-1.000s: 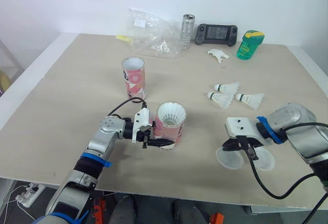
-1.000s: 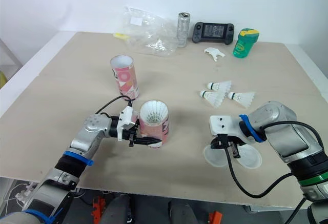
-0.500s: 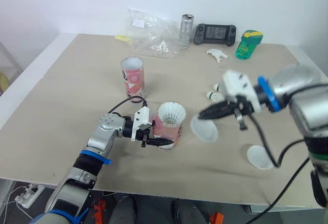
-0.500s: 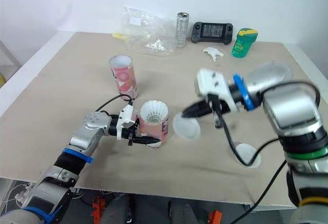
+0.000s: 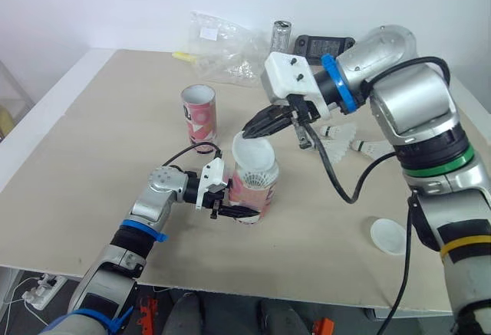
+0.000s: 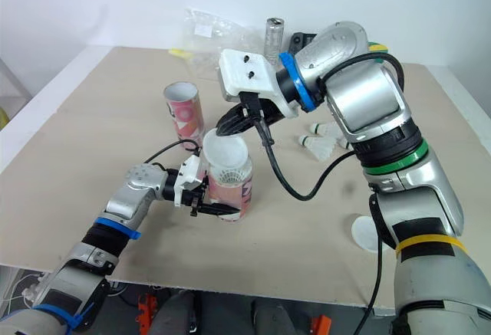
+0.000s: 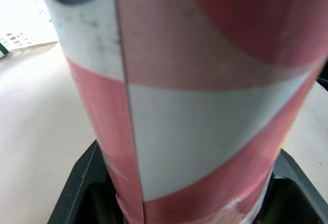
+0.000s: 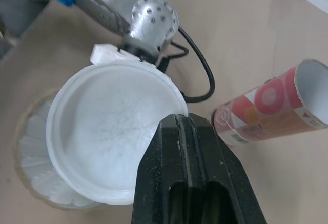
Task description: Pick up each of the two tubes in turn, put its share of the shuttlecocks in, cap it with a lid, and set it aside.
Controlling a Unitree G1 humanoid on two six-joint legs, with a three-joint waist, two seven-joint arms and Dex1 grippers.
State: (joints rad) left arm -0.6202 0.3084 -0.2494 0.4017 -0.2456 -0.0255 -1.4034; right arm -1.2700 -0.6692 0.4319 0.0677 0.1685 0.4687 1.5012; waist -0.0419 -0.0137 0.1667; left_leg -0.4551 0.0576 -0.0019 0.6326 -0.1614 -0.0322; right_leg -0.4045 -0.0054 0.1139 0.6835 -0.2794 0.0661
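Cardboard tube point(image 5: 258, 194), cylindrical, pink-and-white print, feathered shuttlecocks point(image 8: 32, 147) inside: clamped by left gripper point(image 5: 239, 211). Round translucent plastic lid point(image 5: 252, 151): pinched by right gripper point(image 5: 251, 129), over tube mouth.

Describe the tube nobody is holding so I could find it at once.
On the beige table, look beyond the left gripper. The free tube stands upright alone, pink and white; unlike the gripped tube, no feathers show in its mouth.

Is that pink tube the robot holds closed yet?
Open: the lid, pinched by the right gripper, is tilted over the tube, feathers visible beneath.
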